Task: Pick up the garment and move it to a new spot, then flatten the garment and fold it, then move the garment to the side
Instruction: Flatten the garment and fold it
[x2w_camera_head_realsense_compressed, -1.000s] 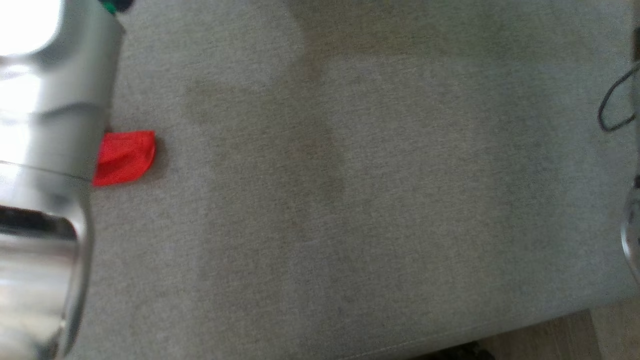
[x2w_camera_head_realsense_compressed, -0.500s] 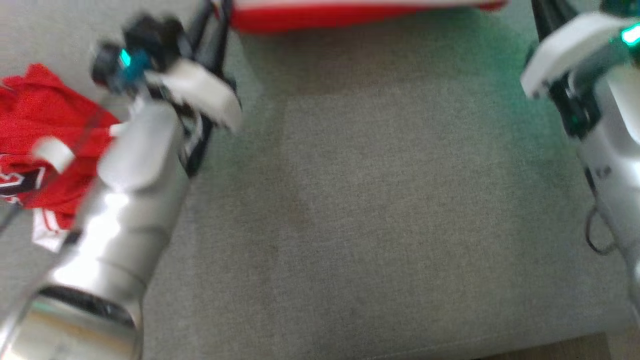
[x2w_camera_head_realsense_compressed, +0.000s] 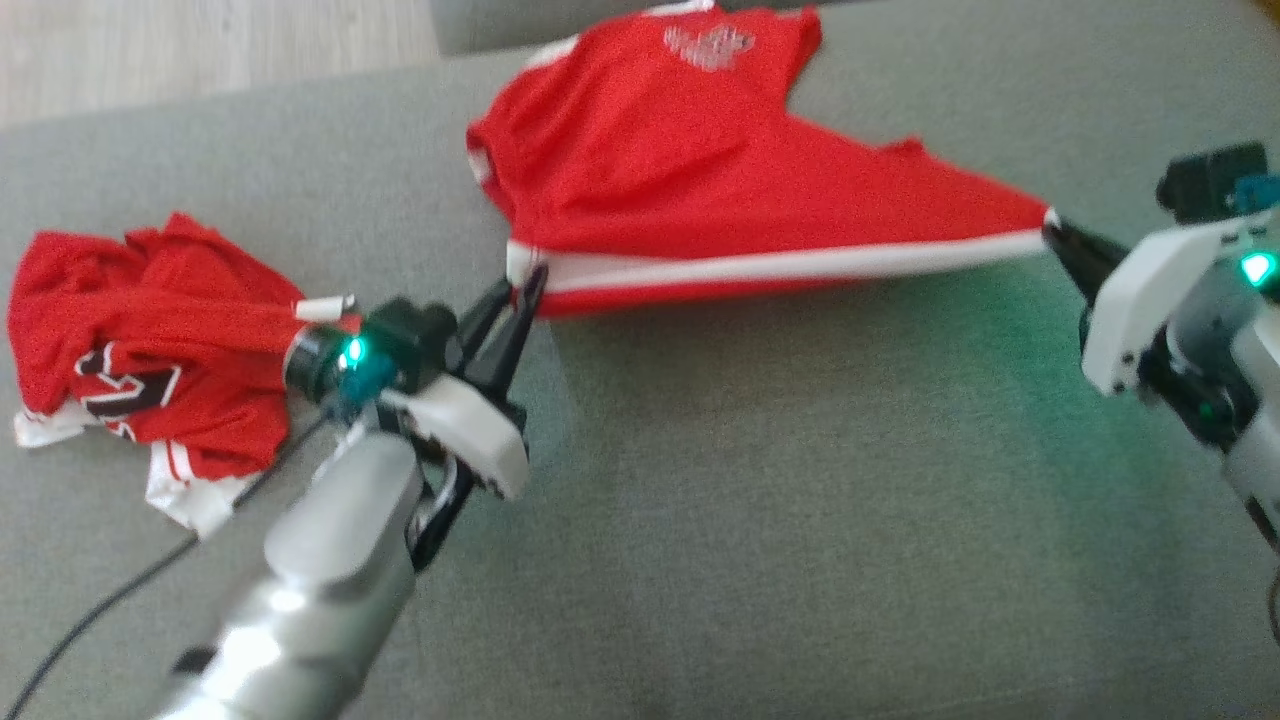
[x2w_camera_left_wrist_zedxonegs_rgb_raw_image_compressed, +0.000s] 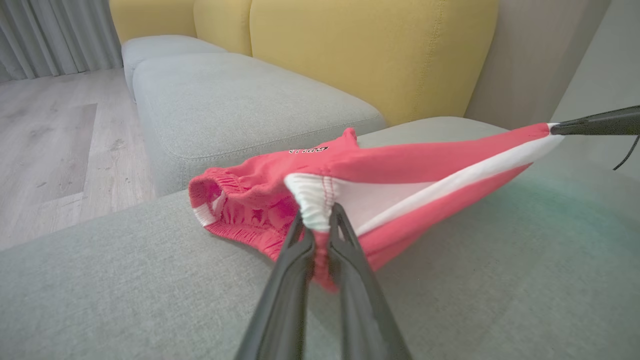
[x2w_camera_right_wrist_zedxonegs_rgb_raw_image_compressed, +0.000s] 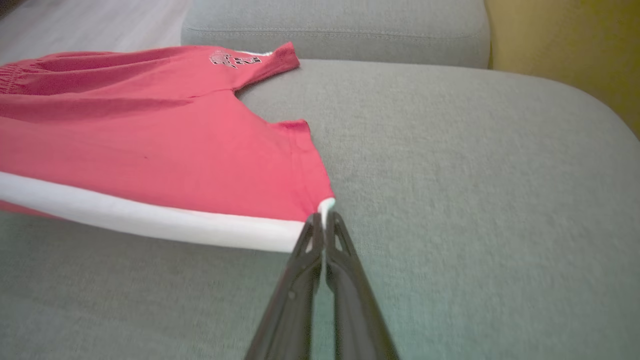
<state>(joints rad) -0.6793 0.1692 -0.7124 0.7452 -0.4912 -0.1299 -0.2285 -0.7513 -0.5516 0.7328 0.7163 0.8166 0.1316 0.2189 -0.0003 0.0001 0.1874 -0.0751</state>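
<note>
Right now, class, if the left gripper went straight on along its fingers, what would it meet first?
The red garment that the left gripper pinches: its bunched fabric lies directly ahead. Beyond that probably the farther grey cushion, though depth is unclear.

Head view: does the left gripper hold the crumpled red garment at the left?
No: the left gripper pinches a corner of the stretched red garment, while the crumpled red garment lies unheld on the cushion.

- My head camera looks steeply down on the grey cushion (x2w_camera_head_realsense_compressed: 800, 520).
- My left wrist camera sights low along my left tool (x2w_camera_left_wrist_zedxonegs_rgb_raw_image_compressed: 317, 213), close up, toward the yellow backrest (x2w_camera_left_wrist_zedxonegs_rgb_raw_image_compressed: 350, 50).
- My right wrist camera sights low along my right tool (x2w_camera_right_wrist_zedxonegs_rgb_raw_image_compressed: 324, 216).
- All three share the white-striped edge of the red garment (x2w_camera_head_realsense_compressed: 700, 170).
</note>
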